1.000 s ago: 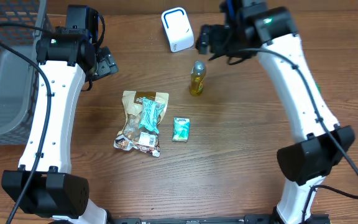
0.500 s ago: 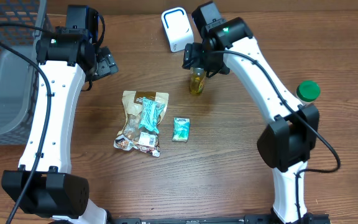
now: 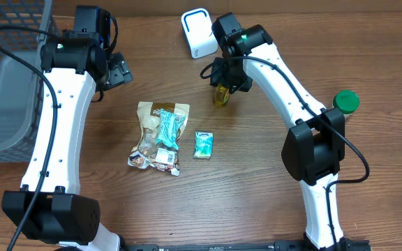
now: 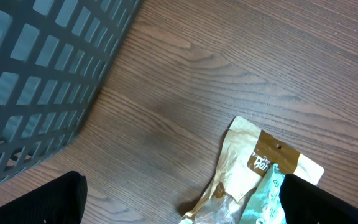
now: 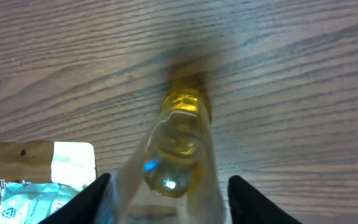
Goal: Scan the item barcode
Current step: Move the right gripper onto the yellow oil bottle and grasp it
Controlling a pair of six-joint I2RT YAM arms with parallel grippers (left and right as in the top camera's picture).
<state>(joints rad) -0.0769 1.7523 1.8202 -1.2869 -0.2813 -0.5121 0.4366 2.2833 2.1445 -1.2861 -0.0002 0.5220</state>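
My right arm has come down from higher up near the bottle, where it stood a second ago, and the right gripper [image 3: 223,82] now hangs right over the bottle [image 3: 220,96]. The fingers have been drawing in as it came. In the wrist view they sit on either side of the bottle [image 5: 182,143] with a sliver of counter [image 3: 271,195] showing on both sides, so I read them as part-closed around it and not yet pinching. The bottle stands upright just in front of the white scanner [image 3: 199,33], on the same spot as in the earlier frames, so nothing has been lifted. For the task this means the approach looks finished and the grasp is under way. I judge the next need is a firm pinch before I carry the bottle's label to the scanner's face. The move also uncovered a green disc [image 3: 345,102] near the right edge that the arm hid before. The snack bag [image 3: 160,136] and the small packet [image 3: 203,144] lie mid-counter where they were. My left gripper [image 4: 185,208] has not shifted, its fingers spread wide and empty above the bag's top edge, beside the basket [image 3: 5,77].
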